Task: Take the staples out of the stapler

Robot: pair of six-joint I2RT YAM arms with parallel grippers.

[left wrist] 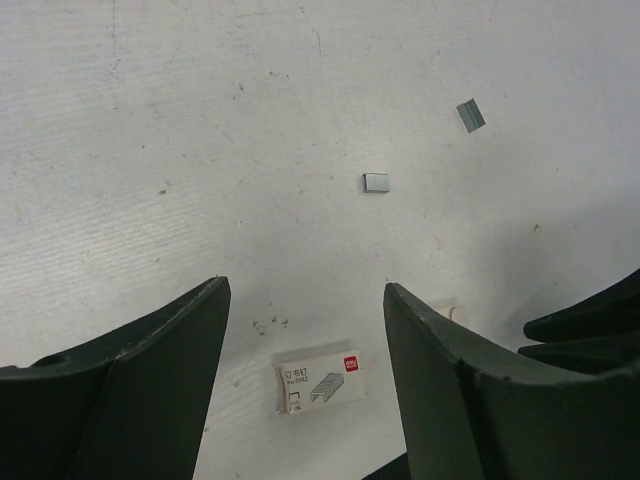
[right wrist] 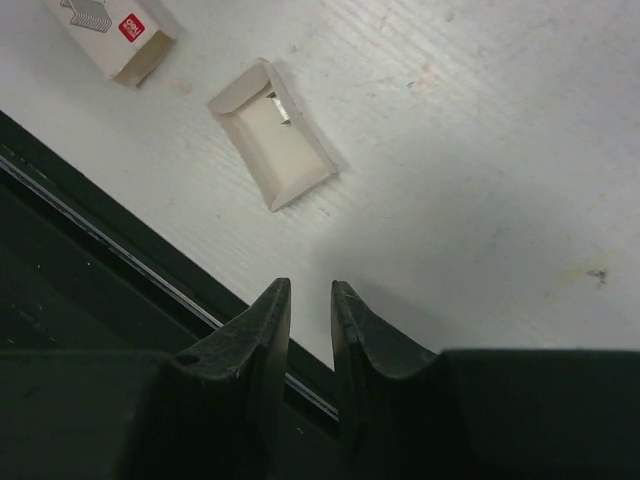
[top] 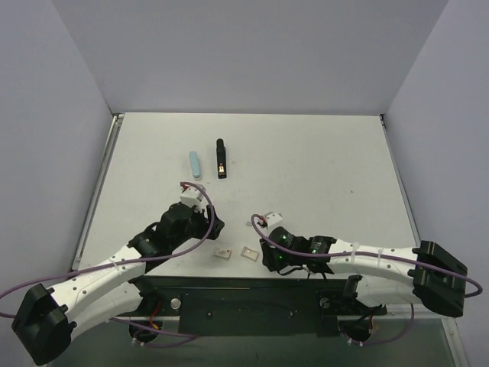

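Note:
The black stapler [top: 221, 159] lies at the back of the table, far from both grippers and out of both wrist views. My left gripper [top: 212, 227] is wide open and empty [left wrist: 305, 290]. A small white staple box [left wrist: 320, 382] lies on the table between its fingers and also shows in the top view [top: 223, 252]. Two short staple strips [left wrist: 377, 182] [left wrist: 470, 114] lie beyond. My right gripper [top: 266, 256] hovers at the table's front edge. Its fingers are nearly together with nothing between them [right wrist: 310, 290].
A pale blue bar [top: 195, 164] lies just left of the stapler. An open cardboard tray [right wrist: 272, 132] with a staple piece inside lies beside the staple box [right wrist: 110, 35]. The black front rail [right wrist: 120, 260] runs under my right gripper. Grey walls enclose the table.

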